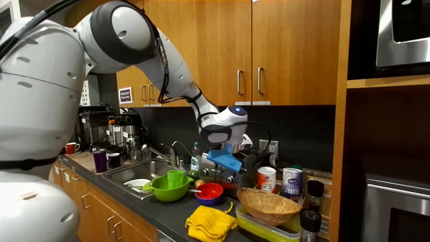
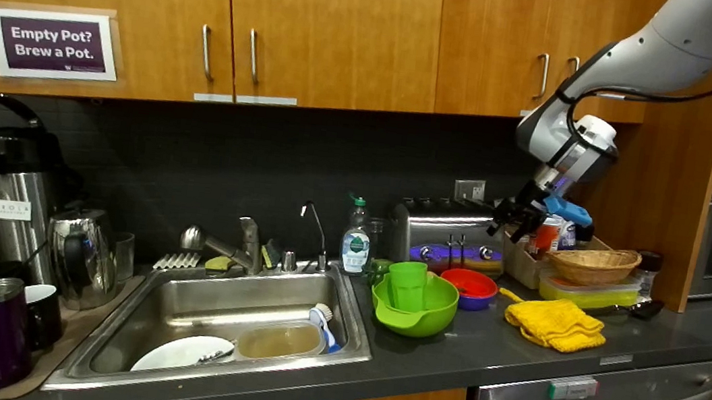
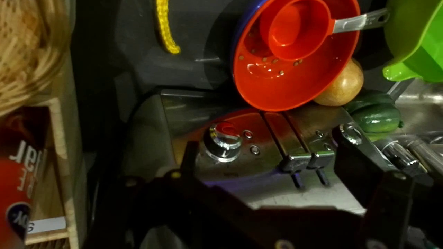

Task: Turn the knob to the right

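A silver toaster (image 2: 444, 228) with two round chrome knobs and two black levers stands against the back wall. In the wrist view one knob (image 3: 223, 141) is near the left fingertip, and the other knob (image 3: 350, 134) is just beyond the right fingertip. Both knobs also show in the exterior views, one of them here (image 1: 230, 179) and its neighbour here (image 2: 426, 253). My gripper (image 3: 266, 152) is open and empty, its fingers spread above the toaster's front with the levers between them. In an exterior view the gripper (image 2: 507, 232) hangs above the toaster's right end, close to one of the knobs.
A red bowl (image 3: 294, 79) with a measuring cup stands close before the toaster, beside a green bowl (image 2: 412, 322). A wicker basket (image 1: 268, 205), a creamer canister (image 1: 292, 183) and a wooden box (image 2: 521, 264) stand right of it. A yellow cloth (image 2: 555, 323) lies in front.
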### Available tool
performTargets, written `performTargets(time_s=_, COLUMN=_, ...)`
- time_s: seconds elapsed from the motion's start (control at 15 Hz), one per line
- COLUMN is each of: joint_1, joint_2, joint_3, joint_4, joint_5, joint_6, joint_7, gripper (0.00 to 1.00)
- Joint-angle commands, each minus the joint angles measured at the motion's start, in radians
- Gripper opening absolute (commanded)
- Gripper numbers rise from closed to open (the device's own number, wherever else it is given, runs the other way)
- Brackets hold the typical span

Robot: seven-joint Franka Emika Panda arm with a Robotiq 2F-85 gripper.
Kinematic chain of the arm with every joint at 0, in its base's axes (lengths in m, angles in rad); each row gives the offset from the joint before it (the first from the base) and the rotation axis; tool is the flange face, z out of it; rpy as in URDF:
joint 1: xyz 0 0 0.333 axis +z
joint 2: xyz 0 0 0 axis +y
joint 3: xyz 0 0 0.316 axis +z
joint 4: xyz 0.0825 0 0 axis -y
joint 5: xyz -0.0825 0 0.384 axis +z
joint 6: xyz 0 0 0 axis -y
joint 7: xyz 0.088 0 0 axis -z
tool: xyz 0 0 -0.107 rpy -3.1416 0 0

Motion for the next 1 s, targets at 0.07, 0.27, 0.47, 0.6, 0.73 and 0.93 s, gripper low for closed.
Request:
performTargets(time_s=0.07, joint_1=-0.102, joint_2=0.043, joint_3=0.092, joint_4=0.079, joint_5=0.071, joint_6=-0.074, joint_7=0.04, gripper=1.0)
performTargets(time_s=0.27, joint_1=-0.128, joint_2=0.071, joint_3=0.115, joint_4=0.106, joint_5=0.135, joint_6=-0.1, joint_7=0.037, gripper=1.0)
performTargets(time_s=0.47, joint_1=-0.137, joint_2=0.099, joint_3=0.122, joint_4=0.127, joint_5=0.166, joint_6=-0.108, joint_7=0.038, gripper=1.0)
performTargets(time_s=0.6, joint_1=-0.14, joint_2=0.117, joint_3=0.124, joint_4=0.142, joint_5=0.177, joint_6=-0.109, joint_7=0.038, gripper=1.0)
performTargets(time_s=0.73, joint_1=-0.143, joint_2=0.134, joint_3=0.127, joint_4=0.155, joint_5=0.183, joint_6=-0.109, joint_7=0.038, gripper=1.0)
performTargets(time_s=0.93, joint_1=-0.147, joint_2=0.152, joint_3=0.127, joint_4=0.169, joint_5=0.18, joint_6=-0.112, joint_7=0.047, gripper=1.0)
